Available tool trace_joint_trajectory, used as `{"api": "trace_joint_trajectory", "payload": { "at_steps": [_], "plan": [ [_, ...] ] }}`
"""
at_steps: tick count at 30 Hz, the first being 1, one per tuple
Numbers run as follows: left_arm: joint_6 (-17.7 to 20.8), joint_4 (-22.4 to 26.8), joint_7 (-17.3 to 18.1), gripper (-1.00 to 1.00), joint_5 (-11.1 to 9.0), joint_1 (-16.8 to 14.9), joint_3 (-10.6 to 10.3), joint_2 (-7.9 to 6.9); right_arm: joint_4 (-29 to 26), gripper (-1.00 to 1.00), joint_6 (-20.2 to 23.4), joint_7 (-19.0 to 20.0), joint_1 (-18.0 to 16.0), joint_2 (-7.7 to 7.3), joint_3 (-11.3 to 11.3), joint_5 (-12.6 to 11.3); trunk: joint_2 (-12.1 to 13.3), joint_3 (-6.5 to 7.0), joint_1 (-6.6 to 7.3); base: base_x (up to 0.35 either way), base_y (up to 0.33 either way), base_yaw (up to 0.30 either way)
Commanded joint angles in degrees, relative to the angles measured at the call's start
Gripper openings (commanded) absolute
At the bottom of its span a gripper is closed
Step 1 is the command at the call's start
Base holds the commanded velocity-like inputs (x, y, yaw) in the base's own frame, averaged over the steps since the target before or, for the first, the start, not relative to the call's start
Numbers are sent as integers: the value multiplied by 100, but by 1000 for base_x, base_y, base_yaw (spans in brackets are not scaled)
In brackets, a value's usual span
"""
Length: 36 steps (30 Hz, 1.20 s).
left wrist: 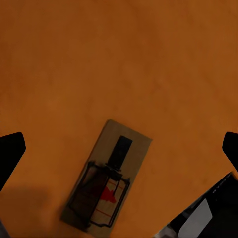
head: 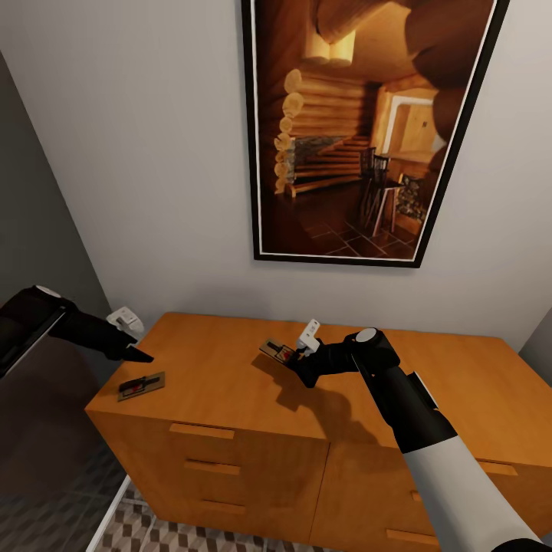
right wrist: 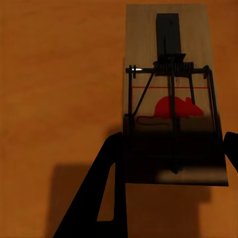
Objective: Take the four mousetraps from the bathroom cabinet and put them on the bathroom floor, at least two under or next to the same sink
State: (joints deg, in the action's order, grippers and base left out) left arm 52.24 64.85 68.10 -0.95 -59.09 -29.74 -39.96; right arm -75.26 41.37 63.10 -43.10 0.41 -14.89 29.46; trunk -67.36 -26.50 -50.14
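1. You have two mousetraps on top of the orange-brown cabinet, well apart from each other — one near its left front corner, one around the middle of the top, and each arm is working its own trap.

2. Your right gripper is at the middle mousetrap. In the head view the board looks tilted, its near end raised off the wood; I judge you have it pinched and lifted so it can be carried away from the cabinet.

3. In the right wrist view the same trap sits between the two dark fingers, one along each long edge of its near end. The fingers are drawn in to the width of the board and appear to clamp it by its sides, clear of the wire and the red mouse mark.

4. Your left gripper hovers above the cabinet's left end, close to the other mousetrap, which lies flat on the wood.

5. The left wrist view looks straight down on that trap. The two fingertips stand spread wide at either side, touching nothing — ready to come down around the board, by my reading.

6. A strip of patterned floor shows below the cabinet's drawers; no trap lies on it yet.
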Motion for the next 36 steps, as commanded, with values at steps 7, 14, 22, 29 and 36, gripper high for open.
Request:
{"api": "trace_joint_trajectory", "payload": {
  "at_steps": [7,14,22,29,36],
  "plan": [
    [47,-102,4,100,1,-7,-22,-7,-7,-100,47,53,-5,3,3,33,-5,-7,0,0,0,0],
    [-75,-360,2,100,-2,1,-26,3,-7,-100,46,53,-5,3,3,33,-5,-7,0,0,0,0],
    [-222,-436,2,100,-2,2,-25,5,-5,-100,46,53,-5,3,3,33,-5,-7,0,0,0,0],
    [-242,-457,-2,100,0,3,-24,0,-6,-100,46,53,-5,3,3,33,-5,-7,0,0,0,0],
    [-249,-555,-5,100,13,4,-30,14,-7,-100,46,53,-5,3,3,33,-5,-7,0,0,0,0]
  ]
}}
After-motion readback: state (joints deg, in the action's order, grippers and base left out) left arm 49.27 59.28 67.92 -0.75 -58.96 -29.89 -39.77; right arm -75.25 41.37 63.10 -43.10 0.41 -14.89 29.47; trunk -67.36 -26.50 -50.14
